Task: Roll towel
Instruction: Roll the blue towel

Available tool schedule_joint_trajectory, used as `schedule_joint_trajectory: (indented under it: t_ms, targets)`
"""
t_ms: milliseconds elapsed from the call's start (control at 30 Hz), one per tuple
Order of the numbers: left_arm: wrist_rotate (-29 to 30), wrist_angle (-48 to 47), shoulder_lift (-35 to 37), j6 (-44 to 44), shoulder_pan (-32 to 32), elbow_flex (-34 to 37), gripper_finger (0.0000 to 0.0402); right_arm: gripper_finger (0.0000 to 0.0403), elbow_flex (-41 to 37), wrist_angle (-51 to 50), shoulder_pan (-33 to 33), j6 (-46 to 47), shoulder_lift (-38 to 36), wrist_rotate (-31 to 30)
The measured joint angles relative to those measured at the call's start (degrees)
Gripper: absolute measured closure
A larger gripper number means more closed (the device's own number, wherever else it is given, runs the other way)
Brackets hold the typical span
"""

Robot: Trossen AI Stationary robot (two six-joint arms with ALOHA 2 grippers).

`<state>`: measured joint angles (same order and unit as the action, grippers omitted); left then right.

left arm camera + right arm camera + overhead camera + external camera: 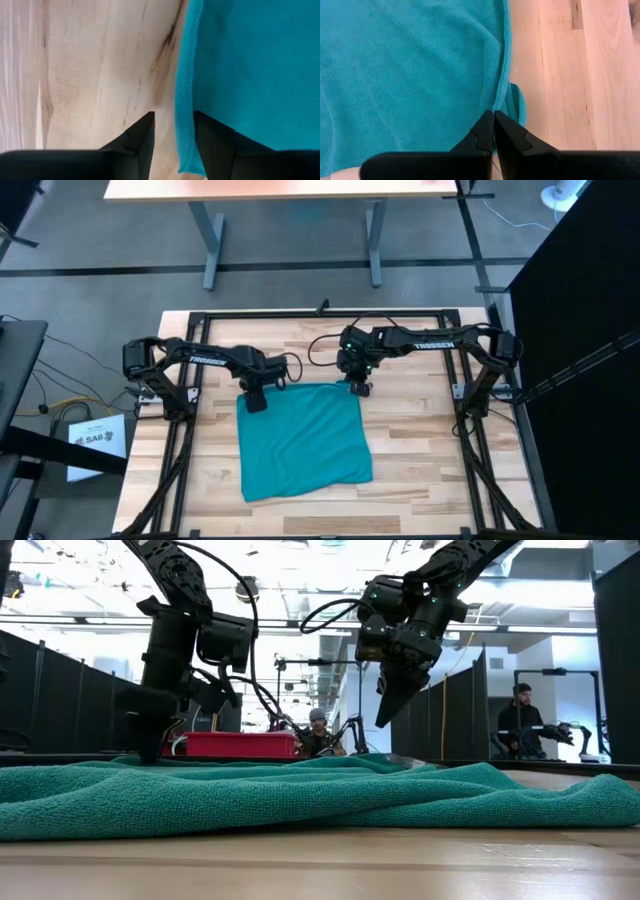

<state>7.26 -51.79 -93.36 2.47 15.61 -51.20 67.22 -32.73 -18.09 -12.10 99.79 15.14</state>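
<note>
Rolling is judged not yet begun: the plain teal soft cloth towel (302, 440) is seen lying spread flat, roughly as a rectangle, on the pale wooden slatted table (420, 450), with no turn of a roll formed anywhere along it; only a small fold is shown at the far right corner in the right wrist view. The left gripper (256, 400) is placed at the towel's far left corner, its fingers parted with the hemmed edge lying between them, nothing yet pinched. The right gripper (358, 387) is held above the far right corner, lifted clear of the cloth in the low view, its fingers pressed together on nothing. Both corners are therefore left to be grasped, and the whole roll is left to be made. "TROSSEN" is read in white on the right arm (432, 342) and on the left arm (205, 358).
</note>
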Motion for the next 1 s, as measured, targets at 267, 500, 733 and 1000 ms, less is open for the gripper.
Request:
schedule_joint_trajectory:
  t_ms: [267,500,733,1000]
  targets:
    - [0.29,-0.06,0.0,-3.72,1.74,0.0,0.0327,0.0403,0.0,-0.07,0.0,0.04,0.0,0.0]
    - [-0.74,0.11,0.0,-5.26,2.34,0.0,0.0394,0.0403,0.0,-0.37,0.05,0.14,0.0,0.0]
    - [-2.46,0.35,0.0,-5.52,2.45,0.0,0.0401,0.04,0.0,-1.88,0.11,0.87,0.0,0.84]
    - [-4.01,0.59,0.04,-5.41,2.45,-0.02,0.0401,0.0318,-0.02,-1.59,0.9,5.08,4.8,4.19]
